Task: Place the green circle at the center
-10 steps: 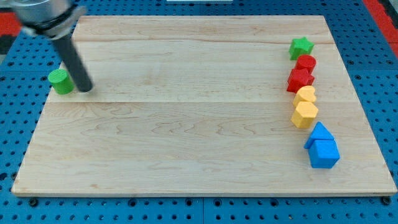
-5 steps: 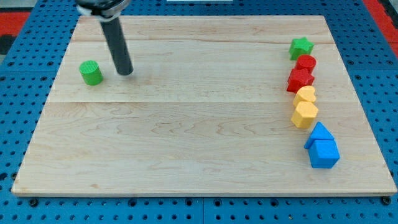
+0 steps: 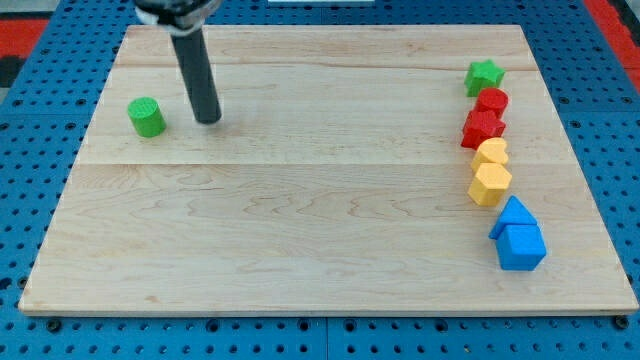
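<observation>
The green circle (image 3: pixel 146 117) sits on the wooden board (image 3: pixel 320 230) near its left edge, in the upper part of the view. My tip (image 3: pixel 209 119) rests on the board a short way to the right of the green circle, apart from it. The rod rises from the tip toward the view's top left.
A column of blocks runs down the board's right side: a green star (image 3: pixel 484 75), two red blocks (image 3: pixel 488 102) (image 3: pixel 482 128), two yellow blocks (image 3: pixel 491 152) (image 3: pixel 490 183) and two blue blocks (image 3: pixel 513 213) (image 3: pixel 521 247). Blue pegboard surrounds the board.
The green circle moved right from the board's left edge between the first two frames, then stayed put. My tip moved right, and has just shifted slightly further right and down.
</observation>
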Available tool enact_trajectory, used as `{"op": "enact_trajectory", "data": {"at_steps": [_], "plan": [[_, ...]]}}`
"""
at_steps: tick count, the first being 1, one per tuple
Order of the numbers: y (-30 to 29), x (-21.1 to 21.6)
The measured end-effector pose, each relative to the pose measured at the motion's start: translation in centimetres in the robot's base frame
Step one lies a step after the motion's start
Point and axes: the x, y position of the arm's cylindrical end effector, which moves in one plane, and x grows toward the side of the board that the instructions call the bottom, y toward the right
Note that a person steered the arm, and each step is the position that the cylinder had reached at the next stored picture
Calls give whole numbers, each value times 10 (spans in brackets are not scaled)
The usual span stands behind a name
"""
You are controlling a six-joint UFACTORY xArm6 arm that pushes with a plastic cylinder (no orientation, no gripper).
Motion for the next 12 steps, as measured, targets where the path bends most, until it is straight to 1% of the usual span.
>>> {"op": "enact_trajectory", "data": {"at_steps": [1, 2, 3, 4, 5, 6, 7, 8, 9, 10, 11, 12], "plan": [[-97, 12], [-121, -42], [-69, -39], [-78, -21], [-49, 16], [-6, 38], [29, 39], [-16, 53], [44, 69], [94, 72], [127, -25], [161, -67]]}}
